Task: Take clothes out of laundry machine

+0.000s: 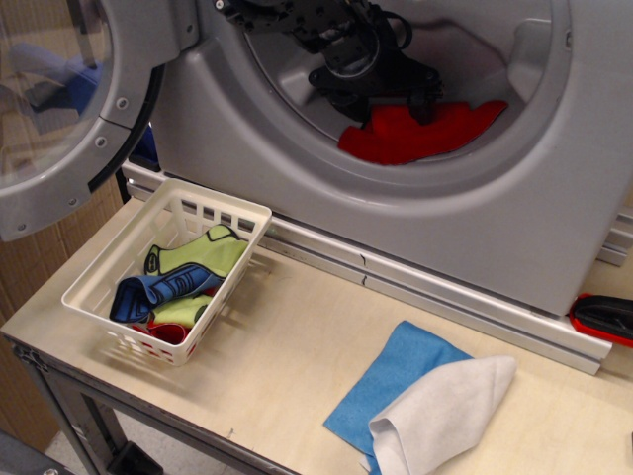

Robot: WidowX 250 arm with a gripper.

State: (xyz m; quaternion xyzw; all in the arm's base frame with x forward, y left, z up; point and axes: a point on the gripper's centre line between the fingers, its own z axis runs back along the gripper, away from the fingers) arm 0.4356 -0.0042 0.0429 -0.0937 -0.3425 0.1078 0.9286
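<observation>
**Ana:** Gripper (391, 99) first: where is it?

**Ben:** Inside the drum of the grey laundry machine (297, 168), reaching in from the upper left. Its black fingers point down at the red cloth (420, 131); one fingertip appears to touch the cloth's top edge.

**Ana:** Spread or closed?

**Ben:** I cannot tell. The black parts overlap, and the gap between the fingers is not clear.

**Ana:** And the cloth?

**Ben:** Lying crumpled at the bottom of the drum, just behind the lip of the round opening.

**Ana:** The door?

**Ben:** The round glass door (69, 109) is swung wide to the left.

**Ana:** What is on the table?

**Ben:** A white plastic basket (119, 257) stands at the left of the wooden table (287, 346), holding green and blue black-trimmed items (183, 272). At the right, a white cloth (440, 411) lies partly over a blue cloth (396, 371).
</observation>
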